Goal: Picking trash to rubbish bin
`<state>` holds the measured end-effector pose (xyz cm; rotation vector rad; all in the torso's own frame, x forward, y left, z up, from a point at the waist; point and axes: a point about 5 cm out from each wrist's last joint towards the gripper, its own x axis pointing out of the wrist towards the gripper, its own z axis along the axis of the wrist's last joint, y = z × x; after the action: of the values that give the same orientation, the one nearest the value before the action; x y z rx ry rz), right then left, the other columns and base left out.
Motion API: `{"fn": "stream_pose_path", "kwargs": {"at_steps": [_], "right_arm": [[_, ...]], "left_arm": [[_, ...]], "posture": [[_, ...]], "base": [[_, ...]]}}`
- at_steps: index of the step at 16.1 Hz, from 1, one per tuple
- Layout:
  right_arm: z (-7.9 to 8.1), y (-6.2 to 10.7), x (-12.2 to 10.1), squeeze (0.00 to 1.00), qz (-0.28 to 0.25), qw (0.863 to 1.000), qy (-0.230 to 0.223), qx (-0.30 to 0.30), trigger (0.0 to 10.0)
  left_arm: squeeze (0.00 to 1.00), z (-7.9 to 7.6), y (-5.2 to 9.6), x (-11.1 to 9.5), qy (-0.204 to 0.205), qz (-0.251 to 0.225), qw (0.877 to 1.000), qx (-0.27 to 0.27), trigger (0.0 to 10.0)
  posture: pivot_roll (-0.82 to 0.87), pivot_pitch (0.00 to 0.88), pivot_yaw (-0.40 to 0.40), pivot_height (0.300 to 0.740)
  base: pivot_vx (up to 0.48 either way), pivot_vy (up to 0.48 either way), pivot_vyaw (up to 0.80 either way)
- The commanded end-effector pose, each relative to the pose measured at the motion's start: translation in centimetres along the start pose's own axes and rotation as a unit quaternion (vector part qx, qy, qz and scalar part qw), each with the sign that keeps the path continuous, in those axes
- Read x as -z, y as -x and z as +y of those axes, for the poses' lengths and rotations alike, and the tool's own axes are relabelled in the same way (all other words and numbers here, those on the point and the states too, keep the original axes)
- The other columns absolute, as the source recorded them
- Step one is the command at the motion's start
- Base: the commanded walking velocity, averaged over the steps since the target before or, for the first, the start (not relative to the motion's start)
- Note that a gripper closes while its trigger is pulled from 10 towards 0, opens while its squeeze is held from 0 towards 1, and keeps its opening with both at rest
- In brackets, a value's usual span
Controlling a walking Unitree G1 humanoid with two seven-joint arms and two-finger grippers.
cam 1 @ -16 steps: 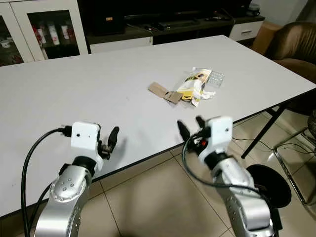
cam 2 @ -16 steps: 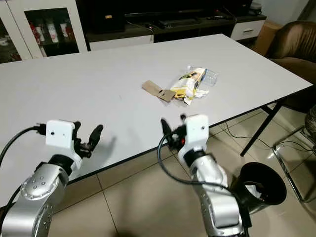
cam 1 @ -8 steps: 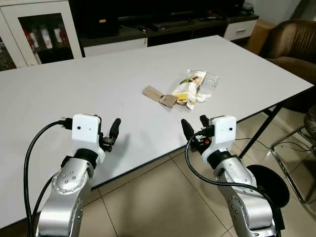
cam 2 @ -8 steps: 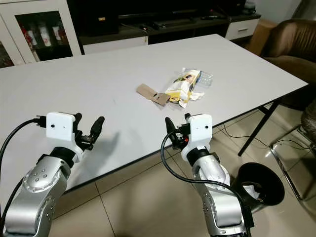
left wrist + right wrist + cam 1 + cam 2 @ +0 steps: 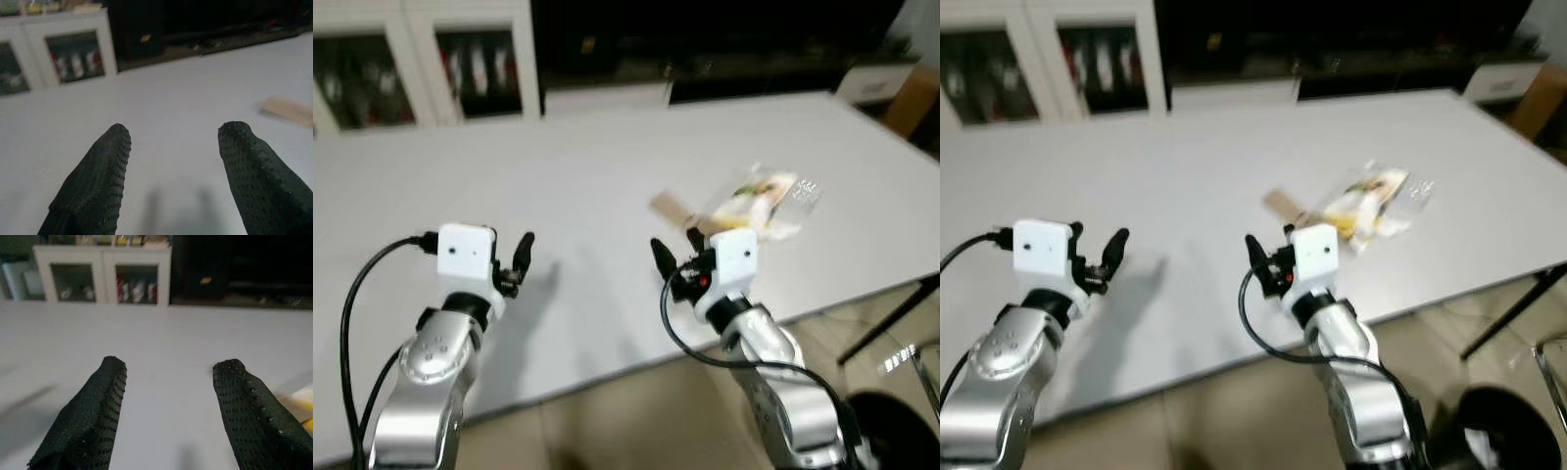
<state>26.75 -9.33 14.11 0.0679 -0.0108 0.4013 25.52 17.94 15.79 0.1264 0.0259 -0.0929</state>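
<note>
Head views, blurry: both grippers hover over the near edge of the white table (image 5: 558, 166). Left gripper (image 5: 519, 262) and right gripper (image 5: 674, 262) carry nothing. The trash, a yellow-white wrapper (image 5: 759, 199) touching a brown card scrap (image 5: 672, 208), lies just beyond the right gripper; the bin (image 5: 1494, 431) sits on the floor to the right. Left wrist view: fingers (image 5: 93, 183) spread, card scrap (image 5: 288, 109) well off. Right wrist view: fingers (image 5: 85, 418) spread, wrapper's yellow edge (image 5: 305, 418) probably just beside one finger. Best move: swing the right gripper toward the wrapper, straddle the crumpled bulk, then close.
</note>
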Motion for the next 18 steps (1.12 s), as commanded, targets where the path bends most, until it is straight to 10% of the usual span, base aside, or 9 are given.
{"fn": "stream_pose_path", "kwargs": {"at_steps": [1, 13, 14, 15, 18], "right_arm": [[-1.3, 0.6, 0.4, 0.0, 0.01, 1.0, 0.006, 0.029, 10.0], [-1.9, 0.6, 0.5, 0.0, 0.012, 0.998, 0.021, 0.049, 10.0], [-2.4, 0.4, 0.9, 0.1, 0.027, 0.998, 0.011, 0.06, 10.0], [-2.8, 0.1, 1.0, 1.0, 0.032, 0.998, 0.005, 0.061, 10.0], [-4.2, -3.1, 1.3, 1.0, 0.069, 0.996, 0.029, 0.055, 10.0]], "left_arm": [[0.0, -0.9, 0.0, 0.0, 0.002, -0.002, 1.0, 0.02, 10.0], [0.0, -1.5, 0.5, 0.2, -0.008, -0.001, 0.998, 0.056, 10.0], [0.0, -1.8, 0.5, 0.4, -0.019, 0.007, 0.997, 0.071, 10.0], [0.0, -1.9, 0.5, 0.5, -0.026, 0.011, 0.997, 0.078, 10.0], [0.0, -2.3, 0.4, 0.4, -0.034, 0.013, 0.994, 0.104, 10.0]], "posture": [[0.04, 0.0, -0.048, 0.74], [0.04, 0.0, -0.043, 0.74], [0.04, 0.0, -0.041, 0.74], [0.04, 0.0, -0.037, 0.74], [0.03, 0.0, -0.023, 0.74]], "base": [[0.412, 0.0, 0.0], [0.26, 0.0, 0.0], [0.0, 0.0, 0.0], [0.0, 0.0, 0.0], [0.0, 0.0, 0.0]]}}
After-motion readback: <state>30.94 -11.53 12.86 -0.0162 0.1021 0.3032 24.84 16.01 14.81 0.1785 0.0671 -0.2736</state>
